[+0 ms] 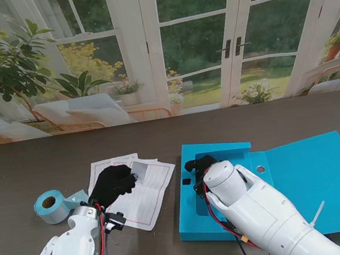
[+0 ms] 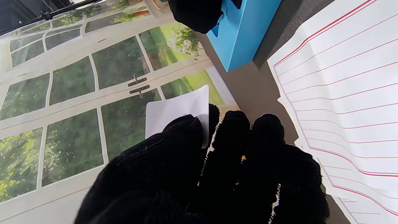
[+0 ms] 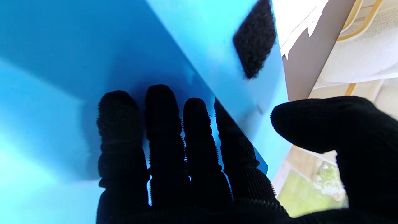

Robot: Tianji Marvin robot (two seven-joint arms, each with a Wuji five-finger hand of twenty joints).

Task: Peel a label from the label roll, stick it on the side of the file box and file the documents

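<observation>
Stand view: the left robot hand [image 1: 113,183] pinches a peeled label [image 2: 178,112] over the documents [image 1: 143,193], left of the file box [image 1: 221,187], whose left wall the right robot hand [image 1: 204,169] grips to steady it.

Place: a staged office desk, as far as I can tell.
Backdrop: a printed wall picture [image 1: 157,45] at my 12 o'clock shows glass doors, garden, potted plants and chairs; it meets the table flat.
Surface: I work on a dark wood-grain table [image 1: 46,160].
Office goods: blue file box [image 1: 307,177] at 1 o'clock, ruled documents [image 1: 151,192] at 11, label roll [image 1: 51,206] at 10.
</observation>
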